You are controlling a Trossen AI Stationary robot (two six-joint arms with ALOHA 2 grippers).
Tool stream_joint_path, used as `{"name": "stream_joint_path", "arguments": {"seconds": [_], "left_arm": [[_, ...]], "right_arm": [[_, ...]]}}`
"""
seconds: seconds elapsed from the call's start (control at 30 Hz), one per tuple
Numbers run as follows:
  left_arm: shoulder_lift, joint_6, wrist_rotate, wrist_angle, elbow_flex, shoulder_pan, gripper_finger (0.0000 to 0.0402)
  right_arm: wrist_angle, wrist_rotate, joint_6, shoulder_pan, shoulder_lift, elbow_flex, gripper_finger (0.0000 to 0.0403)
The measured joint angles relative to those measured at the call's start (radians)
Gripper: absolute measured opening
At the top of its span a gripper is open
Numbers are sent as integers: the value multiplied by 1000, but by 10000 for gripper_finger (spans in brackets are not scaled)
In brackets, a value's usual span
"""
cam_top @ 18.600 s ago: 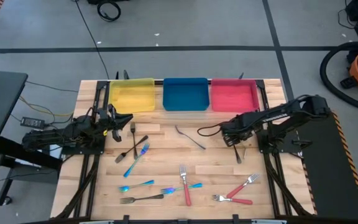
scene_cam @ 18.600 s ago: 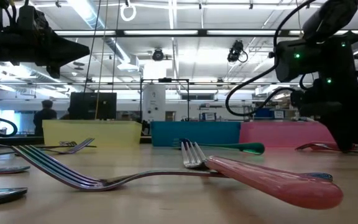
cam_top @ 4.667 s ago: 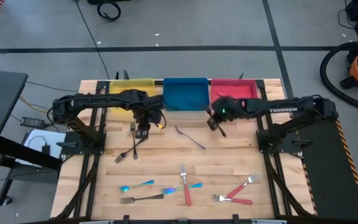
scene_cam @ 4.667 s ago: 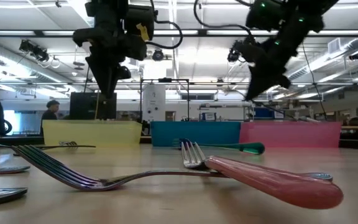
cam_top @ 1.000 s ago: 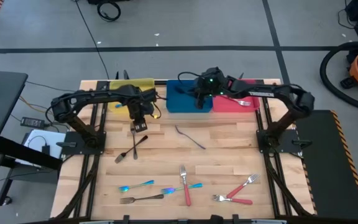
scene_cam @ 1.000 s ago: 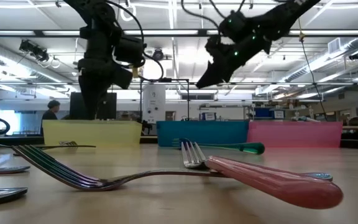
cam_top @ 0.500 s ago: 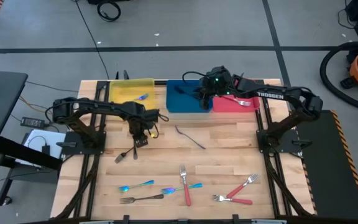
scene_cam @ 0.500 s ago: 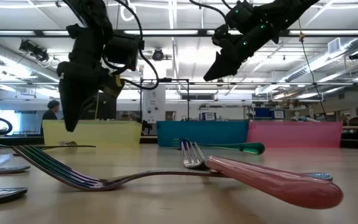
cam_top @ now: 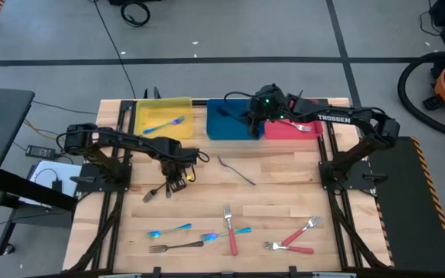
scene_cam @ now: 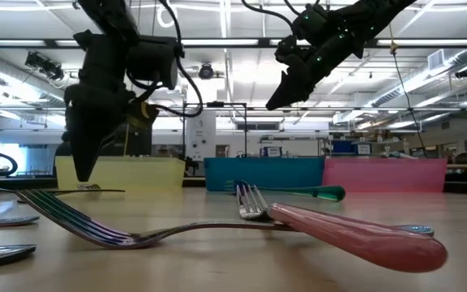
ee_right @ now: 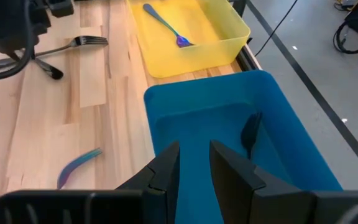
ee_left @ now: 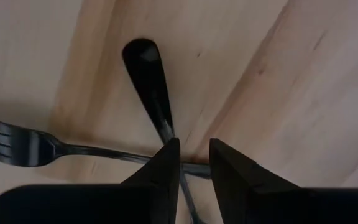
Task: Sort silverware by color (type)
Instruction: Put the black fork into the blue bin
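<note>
Left tool narrowly parted over crossed dark forks, right tool narrowly parted above blue tray

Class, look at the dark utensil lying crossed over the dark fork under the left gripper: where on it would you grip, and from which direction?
Probably the narrow neck of the dark utensil, just behind its rounded end, coming straight down. It lies flat on the table, so only the thin sides offer purchase. The left gripper hangs open, astride that handle near the dark fork; gripping clear of the crossing would avoid dragging the fork.
</note>
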Motion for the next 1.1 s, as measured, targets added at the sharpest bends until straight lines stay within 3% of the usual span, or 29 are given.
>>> {"name": "stream_joint_path", "arguments": {"seconds": [0.27,0.5,0.8,1.1], "left_arm": [[0,-90,-4,63,-101,3,86],[-2,-99,2,97,-119,2,84],[-1,-98,-1,101,-121,2,11],[7,-64,0,69,-59,3,11]], "right_arm": [[-10,-7,0,5,0,0,95],[-9,-9,0,5,0,0,95],[-9,-9,0,5,0,0,95],[-9,-8,0,5,0,0,95]]}}
